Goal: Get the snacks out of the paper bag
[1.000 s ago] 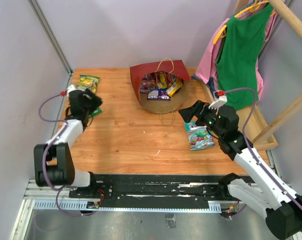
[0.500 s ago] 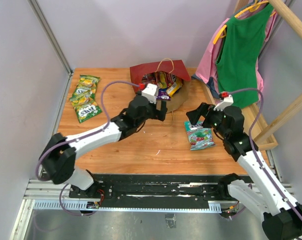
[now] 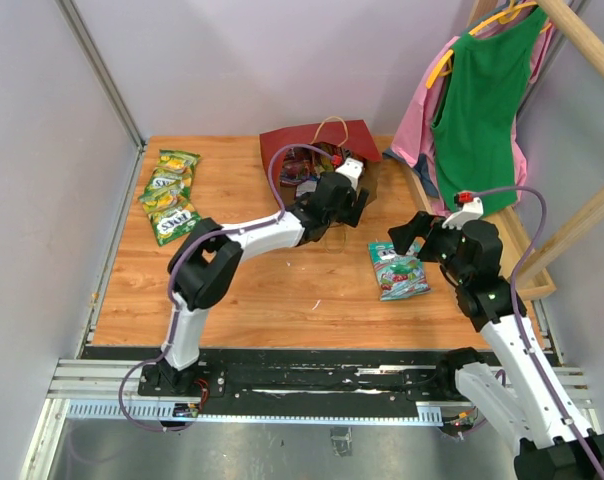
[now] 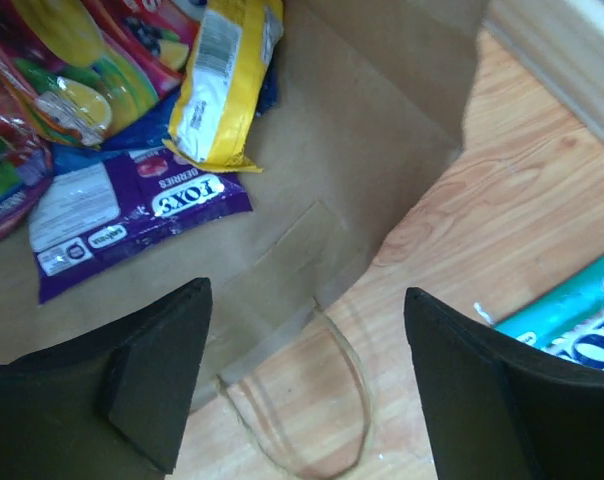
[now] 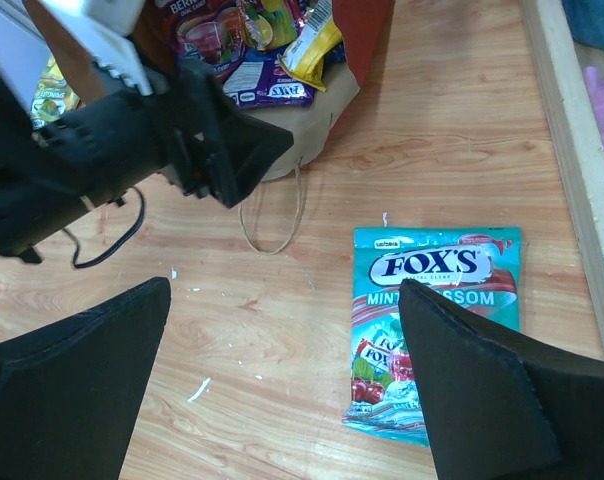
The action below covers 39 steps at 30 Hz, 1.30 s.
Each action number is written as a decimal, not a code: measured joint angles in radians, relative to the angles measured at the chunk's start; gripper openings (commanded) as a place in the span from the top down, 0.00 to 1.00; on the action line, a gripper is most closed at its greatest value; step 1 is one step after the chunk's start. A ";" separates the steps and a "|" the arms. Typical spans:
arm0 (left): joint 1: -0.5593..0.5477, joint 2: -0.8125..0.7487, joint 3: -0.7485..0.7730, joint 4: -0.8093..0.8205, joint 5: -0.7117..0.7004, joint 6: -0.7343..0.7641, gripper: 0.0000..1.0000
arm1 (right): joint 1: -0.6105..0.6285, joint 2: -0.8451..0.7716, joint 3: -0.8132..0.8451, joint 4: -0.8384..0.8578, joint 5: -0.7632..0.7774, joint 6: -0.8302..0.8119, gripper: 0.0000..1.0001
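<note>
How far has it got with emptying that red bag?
Out already: green-yellow packets and a teal packet on the table. In hand: nothing; the left jaws hang open at the paper bag mouth. Left: purple packet, yellow packet and red packets inside.

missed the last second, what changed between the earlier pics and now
The left gripper swung from the green packets across to the mouth of the paper bag, open and empty. The right gripper edged slightly right, open near the teal packet. Bag and packets stayed put; nothing grasped.

Glossy snacks (image 4: 132, 205), matt kraft paper bag (image 4: 372, 130)
</note>
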 measured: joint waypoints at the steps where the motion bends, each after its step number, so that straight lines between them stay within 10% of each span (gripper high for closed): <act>1: 0.009 0.029 0.020 -0.008 0.018 -0.008 0.24 | 0.000 -0.002 0.000 -0.002 0.000 -0.004 0.02; 31: 0.231 0.370 0.351 0.016 0.247 -0.320 0.30 | 0.000 0.083 -0.028 0.082 -0.022 -0.009 0.02; 34: 0.230 0.383 0.352 0.048 0.262 -0.357 0.45 | 0.000 0.089 -0.041 0.102 -0.025 -0.007 0.02; 37: 0.230 0.390 0.352 0.072 0.270 -0.400 0.93 | 0.000 0.099 -0.055 0.118 -0.031 -0.004 0.02; 39: 0.230 0.390 0.345 0.091 0.269 -0.412 0.99 | 0.000 0.106 -0.060 0.124 -0.033 -0.003 0.02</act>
